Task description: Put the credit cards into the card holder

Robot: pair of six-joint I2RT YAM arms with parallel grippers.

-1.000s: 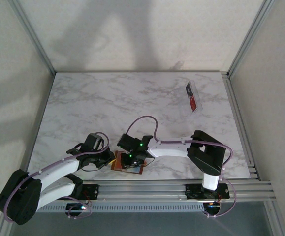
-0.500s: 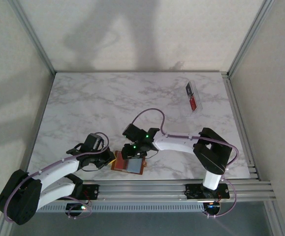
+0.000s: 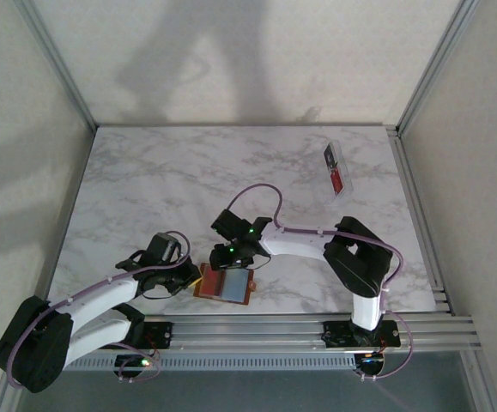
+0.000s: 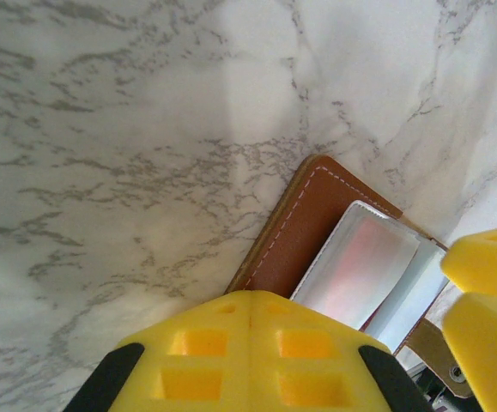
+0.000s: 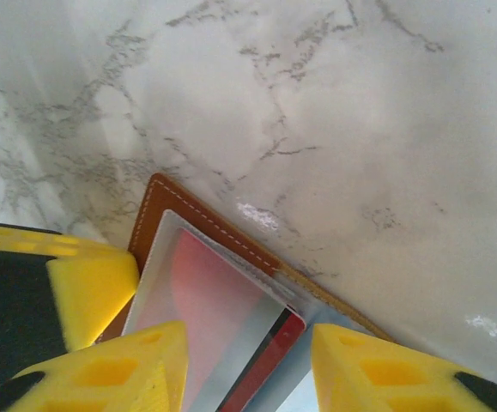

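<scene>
The tan-brown card holder point(image 3: 205, 289) lies open near the table's front edge. A pale blue-grey card point(image 5: 201, 309) sits in its clear inner pocket, and a red card point(image 5: 274, 352) sits in the clear pocket to the left of it. My left gripper point(image 3: 190, 277) is shut, its yellow fingertips point(image 4: 250, 313) resting at the card holder's point(image 4: 287, 232) left edge with nothing between them. My right gripper point(image 3: 233, 257) hovers open over the far edge, its fingers point(image 5: 149, 365) apart above the two cards. Another red card point(image 3: 337, 178) lies far off at the back right.
A clear plastic oblong tray point(image 3: 336, 170) at the back right holds that red card. The aluminium rail point(image 3: 317, 324) runs just in front of the card holder. Bare marble point(image 3: 171, 180) spreads across the middle and left.
My right gripper has drawn back from the card holder toward the far side, uncovering the pale card in the pocket. The left gripper has stayed put.
</scene>
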